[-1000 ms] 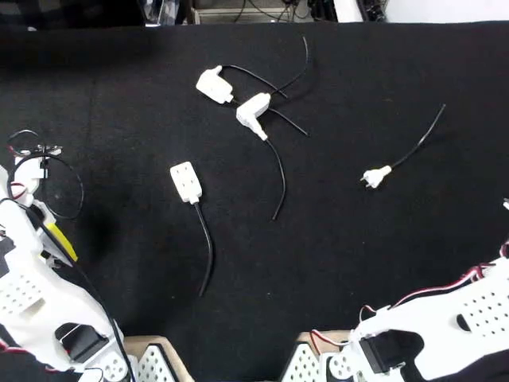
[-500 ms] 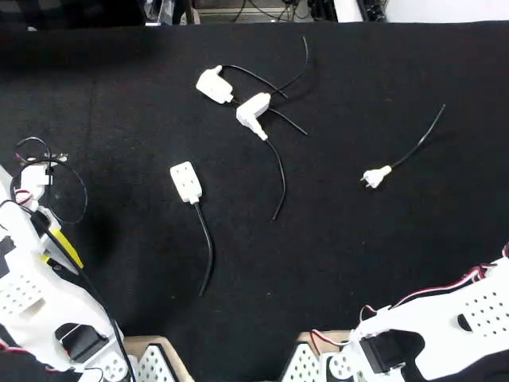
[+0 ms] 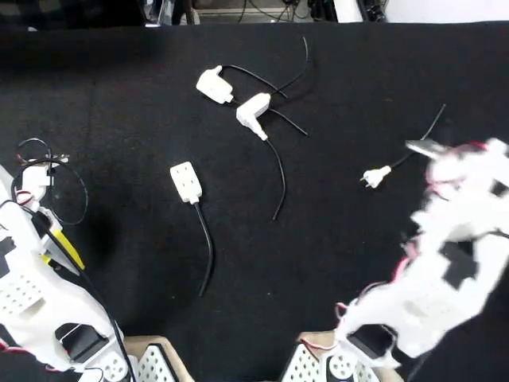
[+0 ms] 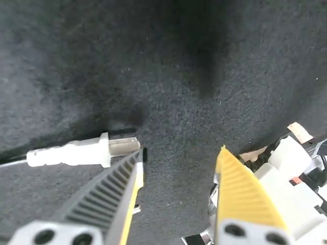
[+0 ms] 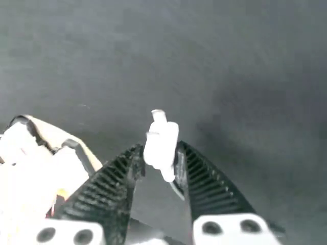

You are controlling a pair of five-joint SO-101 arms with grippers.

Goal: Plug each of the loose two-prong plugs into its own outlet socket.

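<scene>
The left arm (image 3: 32, 294) sits at the left edge of the black cloth (image 3: 119, 119). In its wrist view the left gripper (image 4: 181, 153) has its jaws spread wide with bare cloth between them. The left plug (image 4: 76, 152) lies flat just outside 1 fingertip, its metal prongs pointing toward the gap. I cannot tell whether plug and finger touch.

Further right, the socket (image 3: 186, 181) lies flat near the middle of the cloth, and its black cord trails toward the near edge. Beyond it, 2 more white cord ends lie just beside each other: the far connector (image 3: 213, 83) and the angled connector (image 3: 254, 110). Their black cords cross.

The right plug (image 3: 376, 176) lies on the cloth well right of these. Its cord runs away to the far right.

The right arm (image 3: 453, 239) reaches over the right side, its tip near that plug but apart from it. In its wrist view the right gripper (image 5: 158, 152) has its jaws partly spread. Another plug (image 5: 161, 143) is held between the 2 tips, prongs pointing away from the gripper.
</scene>
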